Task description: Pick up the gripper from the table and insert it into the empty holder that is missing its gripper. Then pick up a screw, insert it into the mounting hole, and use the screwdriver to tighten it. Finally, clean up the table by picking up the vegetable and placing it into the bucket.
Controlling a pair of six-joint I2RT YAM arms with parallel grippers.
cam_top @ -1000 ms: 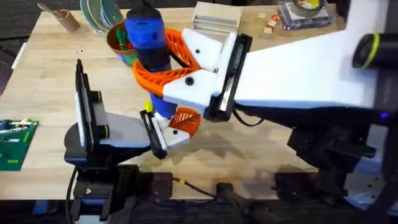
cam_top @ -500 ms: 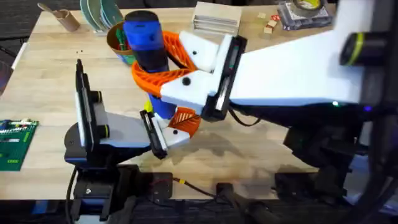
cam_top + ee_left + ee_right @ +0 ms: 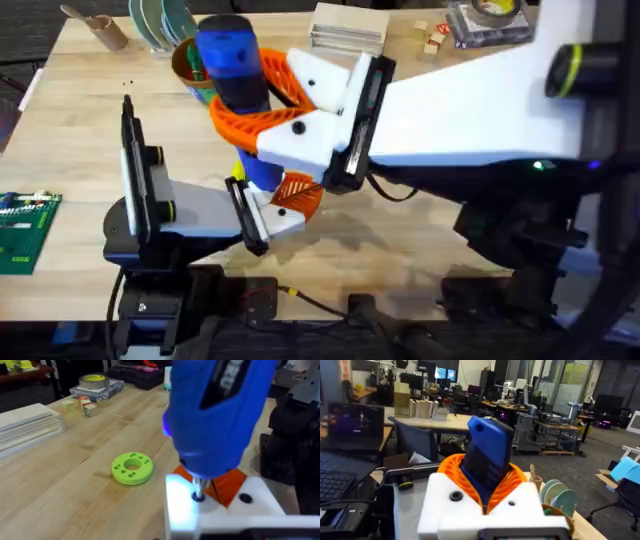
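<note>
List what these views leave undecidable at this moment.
1. Whether a screw sits under the bit of the screwdriver: left wrist view, washed out by the tool's light and by blur.
2. Where the bit touches: overhead view, hidden beneath the right hand and the tool's body.
3. Contents of the bucket: overhead view, mostly behind the screwdriver.

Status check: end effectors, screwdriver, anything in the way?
Right end effector shut on screwdriver, upright. Bit on white mount at left end effector. Green disc apart on the table.
</note>
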